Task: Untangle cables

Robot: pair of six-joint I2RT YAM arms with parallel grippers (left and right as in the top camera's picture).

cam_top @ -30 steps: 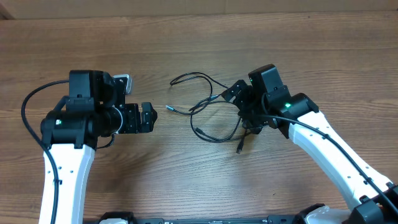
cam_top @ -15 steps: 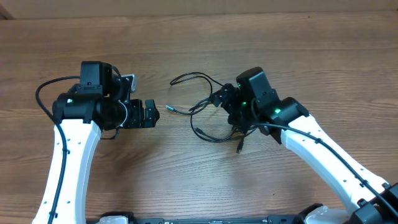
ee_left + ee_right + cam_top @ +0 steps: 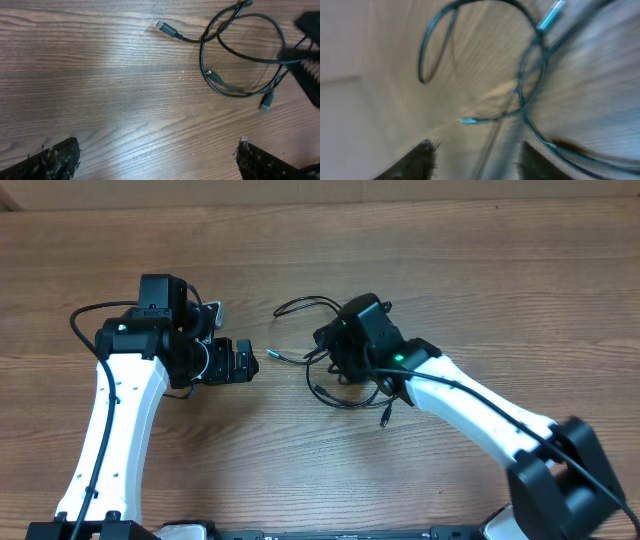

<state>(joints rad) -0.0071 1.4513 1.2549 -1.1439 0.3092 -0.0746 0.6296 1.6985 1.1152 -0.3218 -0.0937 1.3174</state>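
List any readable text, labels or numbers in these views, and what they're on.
No readable text in any view.
Table: bare wood grain, no markings.
Cables: no print visible on the cords or plugs.
Left arm and right arm: a green light on each, no legible label.
Right wrist view: motion-blurred, nothing can be read.

On the wooden desk [image 3: 480, 270] the cables [image 3: 330, 401] lie as loose, overlapping black loops, with one silvery plug tip [image 3: 272, 353] pointing left. The right gripper [image 3: 330, 350] sits over the tangle, its jaws hidden beneath its own body. The left gripper [image 3: 243, 364] points towards that plug tip, near it but apart.
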